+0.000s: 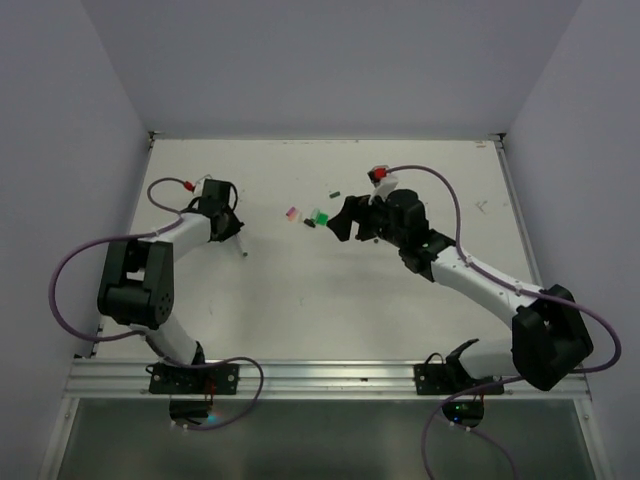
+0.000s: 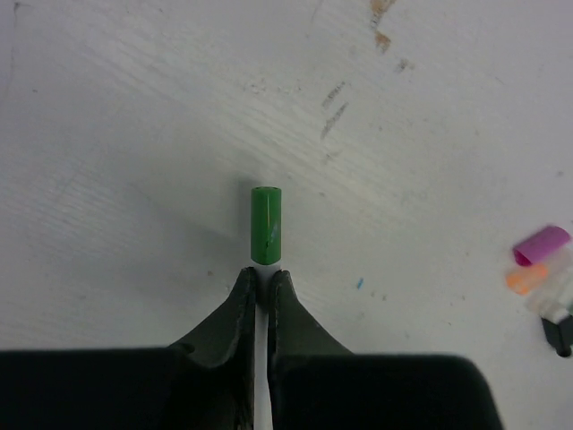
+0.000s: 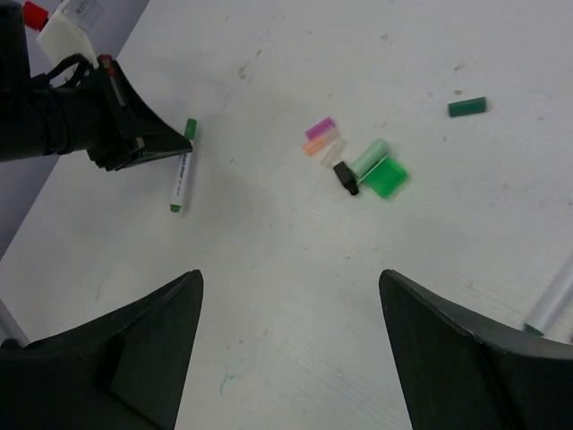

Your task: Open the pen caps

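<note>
My left gripper (image 2: pixel 264 271) is shut on the white body of a pen just behind its green cap (image 2: pixel 266 226), which pokes out past the fingertips. In the right wrist view that pen (image 3: pixel 182 179) lies flat on the table with the cap (image 3: pixel 190 128) at its far end, and the left gripper (image 3: pixel 134 143) clamps it from the left. My right gripper (image 3: pixel 291 296) hovers open over bare table, holding nothing. In the top view the left gripper (image 1: pixel 228 225) is at the left and the right gripper (image 1: pixel 340 222) near the middle.
Loose caps lie in a cluster: pink (image 3: pixel 320 128), orange (image 3: pixel 312 148), black (image 3: pixel 346 178), pale green (image 3: pixel 369 157) and bright green (image 3: pixel 387 178). A dark green cap (image 3: pixel 467 107) lies apart, farther back. Another white pen (image 3: pixel 551 305) shows at the right edge.
</note>
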